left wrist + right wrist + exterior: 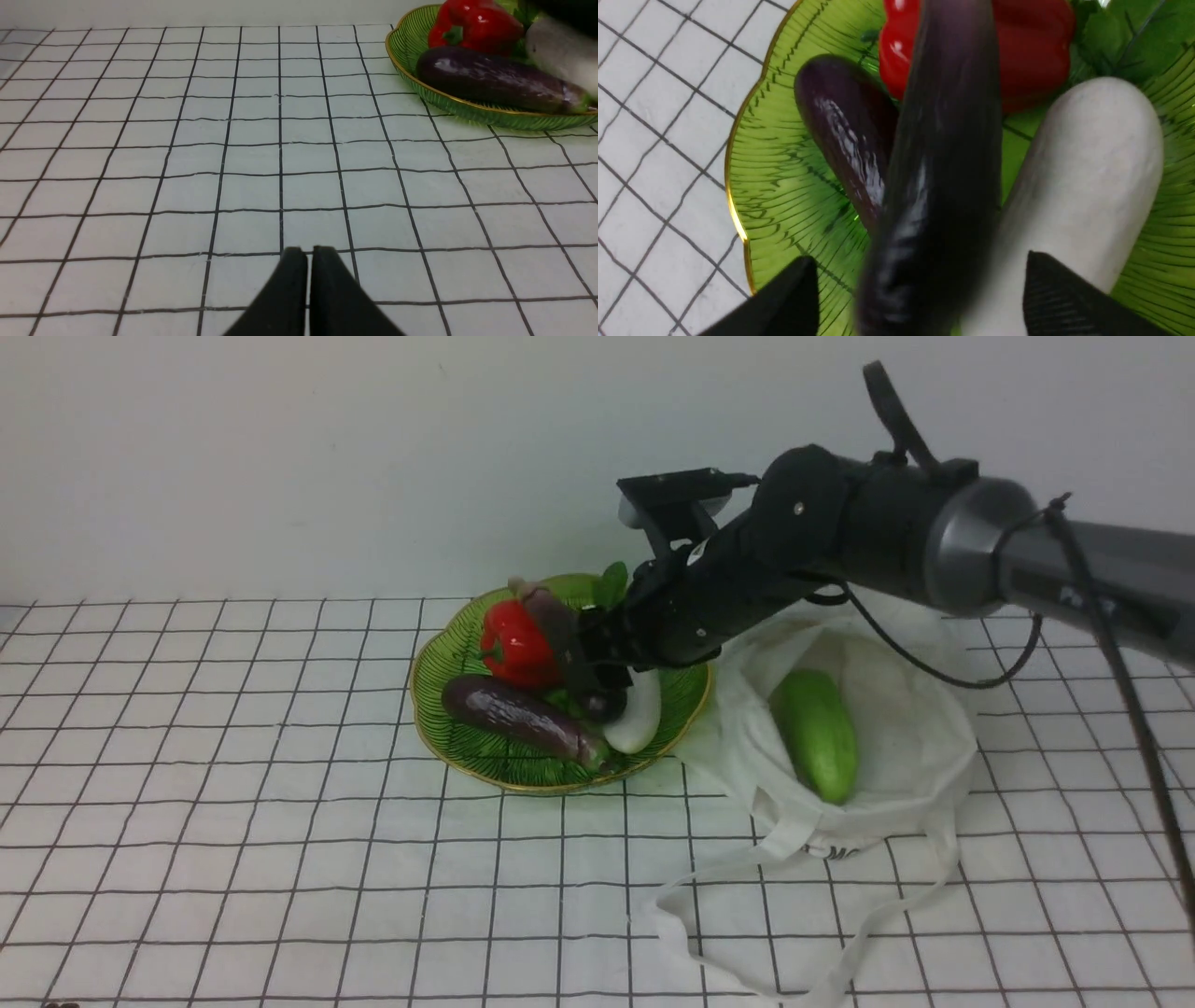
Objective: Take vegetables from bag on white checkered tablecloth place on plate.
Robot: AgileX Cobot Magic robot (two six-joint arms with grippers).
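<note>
The right end effector (920, 259) is wide open over the plate (439, 663). A purple eggplant (943, 140) stands tilted between its fingers (794, 294), and they do not touch it. A second eggplant (518, 714) and a red pepper (513, 639) lie on the plate. A green gourd (820, 733) lies in the bag (915, 709). The left end effector (307, 253) is closed, holding nothing.

On the tablecloth (233, 803) the plate (448, 653) stands just left of the bag (896, 709). On the plate an eggplant (518, 714) lies in front of a pepper (513, 644), with a gourd (639, 719) at their right. A second gourd (820, 733) lies inside the bag.
</note>
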